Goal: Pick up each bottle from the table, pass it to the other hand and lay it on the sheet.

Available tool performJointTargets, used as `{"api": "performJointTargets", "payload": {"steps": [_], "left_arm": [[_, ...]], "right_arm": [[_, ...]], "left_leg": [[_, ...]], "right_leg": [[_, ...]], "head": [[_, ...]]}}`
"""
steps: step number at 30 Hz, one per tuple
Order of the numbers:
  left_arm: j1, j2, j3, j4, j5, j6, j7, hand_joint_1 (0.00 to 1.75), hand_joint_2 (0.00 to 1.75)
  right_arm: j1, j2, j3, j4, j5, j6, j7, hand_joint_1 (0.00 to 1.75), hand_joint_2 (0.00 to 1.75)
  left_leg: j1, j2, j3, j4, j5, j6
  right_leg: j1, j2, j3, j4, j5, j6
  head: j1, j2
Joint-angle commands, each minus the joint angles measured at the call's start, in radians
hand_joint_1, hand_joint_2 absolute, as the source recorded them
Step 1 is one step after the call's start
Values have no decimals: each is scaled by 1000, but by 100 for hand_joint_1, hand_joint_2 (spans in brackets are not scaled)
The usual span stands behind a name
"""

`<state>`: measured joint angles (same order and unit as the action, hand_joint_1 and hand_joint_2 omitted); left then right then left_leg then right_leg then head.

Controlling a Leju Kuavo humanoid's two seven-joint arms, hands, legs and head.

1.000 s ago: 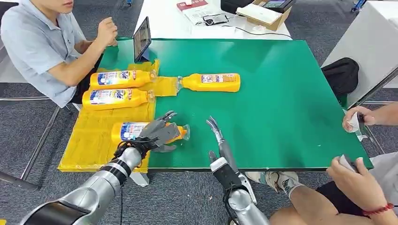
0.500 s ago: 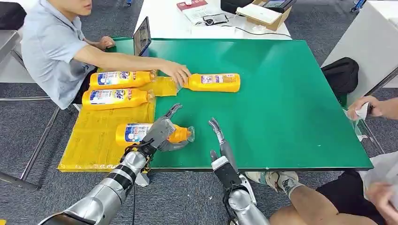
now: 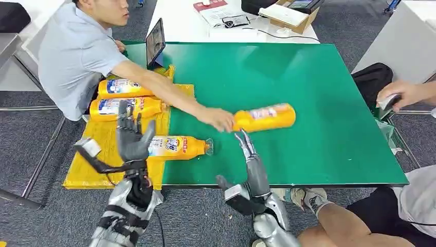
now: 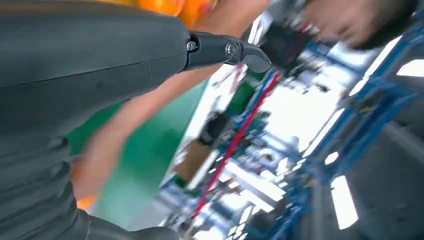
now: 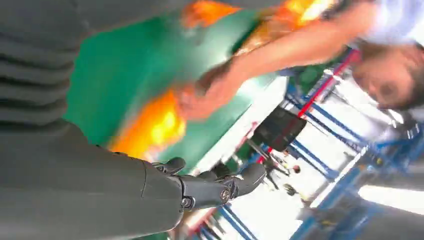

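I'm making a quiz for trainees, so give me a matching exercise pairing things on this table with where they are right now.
Things:
1. orange plastic bottle beside the person's hand
2. orange bottle with the clear cap
3. black tablet
4. robot's left hand

Places:
A. standing at the green table's far left edge
B. lying on bare green table
C. raised over the yellow sheet
D. lying across the sheet's right edge

Pairs: 1-B, 2-D, 3-A, 4-C
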<state>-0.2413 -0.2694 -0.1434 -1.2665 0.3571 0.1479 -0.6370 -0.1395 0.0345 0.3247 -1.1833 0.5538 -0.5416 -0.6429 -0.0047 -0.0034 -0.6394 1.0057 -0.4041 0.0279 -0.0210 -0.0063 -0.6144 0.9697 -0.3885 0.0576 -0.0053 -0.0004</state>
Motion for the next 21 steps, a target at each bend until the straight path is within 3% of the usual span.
{"api": "performJointTargets", "payload": {"steps": [1,4,9,21], "left_arm": [[232,46,12,-390,-120,170,-40,0,175],[241,55,-25,-407,-212,264,-61,0,175],[239,79,-68,-417,-257,302,-61,0,175],[221,96,-64,-395,-301,348,-46,0,175]], "right_arm": [[-112,-177,-65,110,242,58,167,0,175],[-173,-175,-70,217,289,73,197,0,175],[-256,-141,-59,362,324,70,222,0,175],[-351,-141,-22,498,374,112,287,0,175]], "left_leg": [[0,2,3,0,-2,-1],[0,2,2,0,-2,-1],[1,3,5,0,-2,-2],[1,1,4,0,-1,-1]], "right_leg": [[0,3,2,-1,-1,-1],[0,3,2,-1,0,-1],[1,3,4,-1,-1,-2],[1,1,4,-1,-1,-1]], "head": [[0,0],[0,0],[0,0],[0,0]]}}
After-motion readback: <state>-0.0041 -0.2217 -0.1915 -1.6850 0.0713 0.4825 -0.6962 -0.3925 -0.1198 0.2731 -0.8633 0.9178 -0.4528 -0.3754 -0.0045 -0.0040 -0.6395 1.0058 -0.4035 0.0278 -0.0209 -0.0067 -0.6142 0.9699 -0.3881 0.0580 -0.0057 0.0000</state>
